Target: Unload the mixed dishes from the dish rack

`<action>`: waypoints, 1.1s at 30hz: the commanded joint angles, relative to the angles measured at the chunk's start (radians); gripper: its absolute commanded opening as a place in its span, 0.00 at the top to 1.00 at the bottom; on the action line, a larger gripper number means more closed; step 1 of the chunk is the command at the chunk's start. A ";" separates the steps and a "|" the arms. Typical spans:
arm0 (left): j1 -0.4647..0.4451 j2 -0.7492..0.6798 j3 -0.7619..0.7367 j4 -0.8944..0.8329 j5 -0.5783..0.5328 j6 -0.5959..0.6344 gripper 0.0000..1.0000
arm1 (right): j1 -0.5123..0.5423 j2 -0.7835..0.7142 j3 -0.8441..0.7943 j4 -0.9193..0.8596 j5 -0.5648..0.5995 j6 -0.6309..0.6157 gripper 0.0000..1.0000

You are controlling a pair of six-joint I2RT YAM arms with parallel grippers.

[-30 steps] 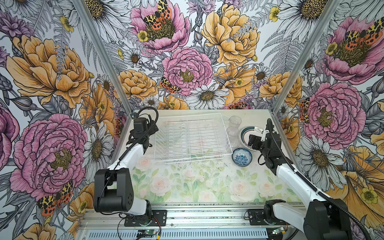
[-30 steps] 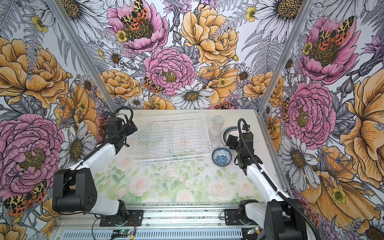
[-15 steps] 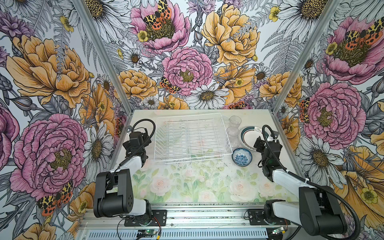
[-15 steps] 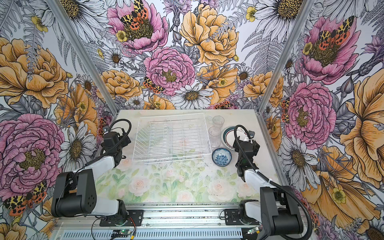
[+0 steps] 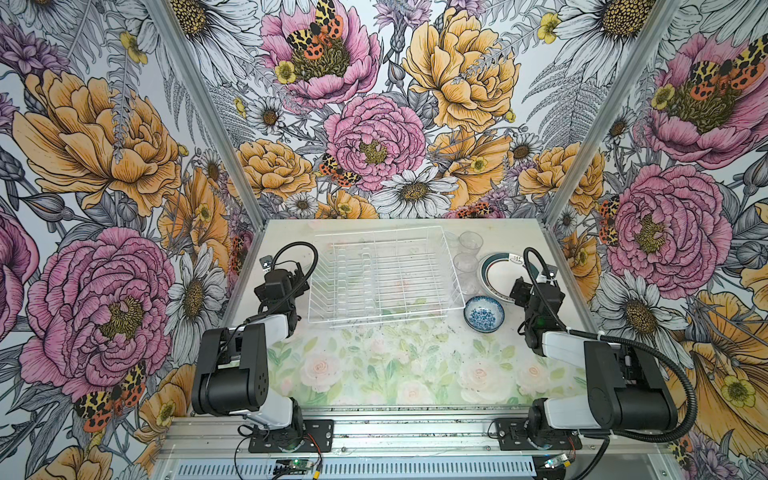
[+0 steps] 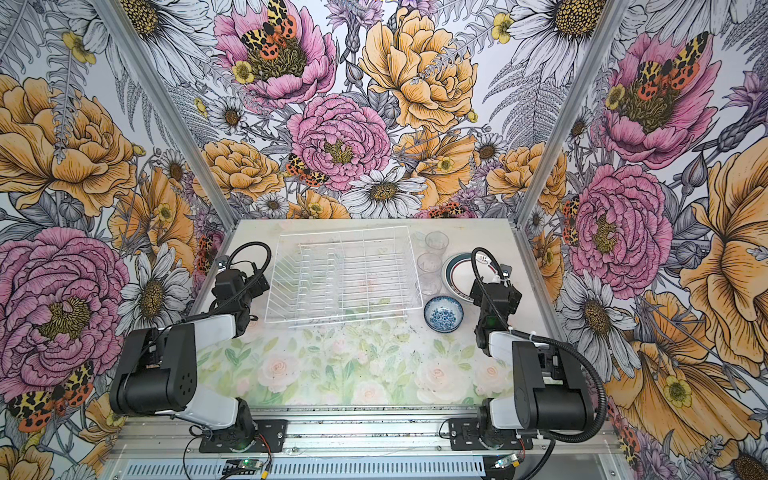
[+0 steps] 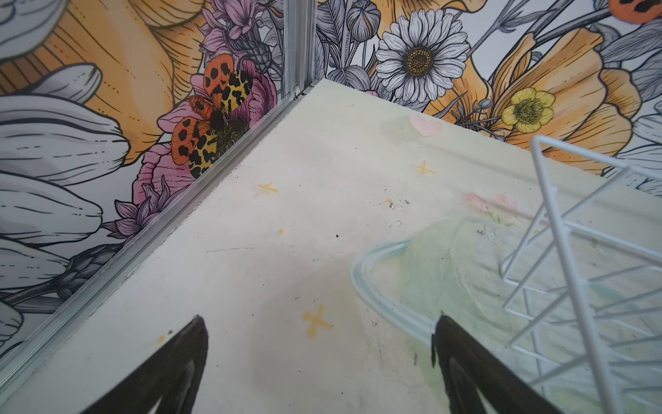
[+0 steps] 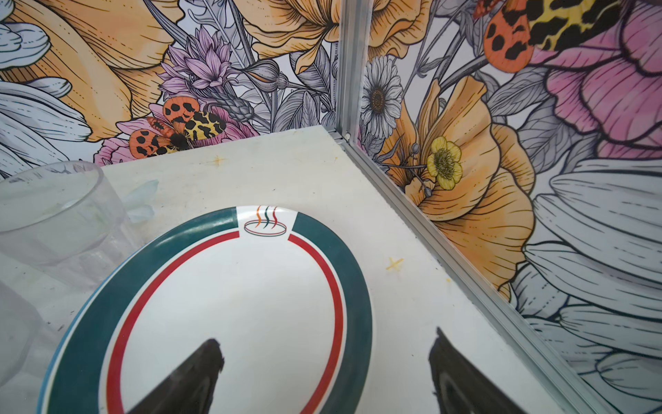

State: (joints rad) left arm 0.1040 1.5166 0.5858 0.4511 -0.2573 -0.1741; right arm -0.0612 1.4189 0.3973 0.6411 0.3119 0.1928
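No readable words or numbers anywhere. Only sign: a small logo on the plate rim, three wavy lines over a red oval, just ahead of the right claw.

White wire dish rack sits centre-far. Right of it: 2 clear tumblers upright, teal/red-rim plate flat, blue floral bowl nearer, upright.

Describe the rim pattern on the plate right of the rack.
Wide teal band with thin red ring inside on the white plate; clearest in right wrist view.
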 commanded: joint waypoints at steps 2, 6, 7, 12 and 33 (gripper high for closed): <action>-0.010 0.007 0.024 0.012 0.006 0.016 0.01 | -0.004 0.009 0.021 0.068 -0.076 0.001 0.08; -0.015 0.014 0.031 0.006 0.025 0.029 0.01 | 0.015 0.037 0.010 0.123 -0.153 -0.055 0.07; -0.018 0.016 0.033 0.007 0.037 0.038 0.01 | 0.023 0.060 0.008 0.148 -0.174 -0.067 0.07; -0.031 0.016 0.027 0.028 0.097 0.070 0.01 | 0.032 0.102 0.005 0.187 -0.183 -0.085 0.06; -0.093 0.022 0.006 0.086 0.055 0.139 0.01 | 0.037 0.115 -0.002 0.213 -0.194 -0.100 0.03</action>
State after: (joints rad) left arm 0.0231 1.5227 0.5957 0.5304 -0.1936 -0.0669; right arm -0.0319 1.5192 0.3969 0.7990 0.1379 0.1108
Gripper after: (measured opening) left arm 0.986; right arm 0.969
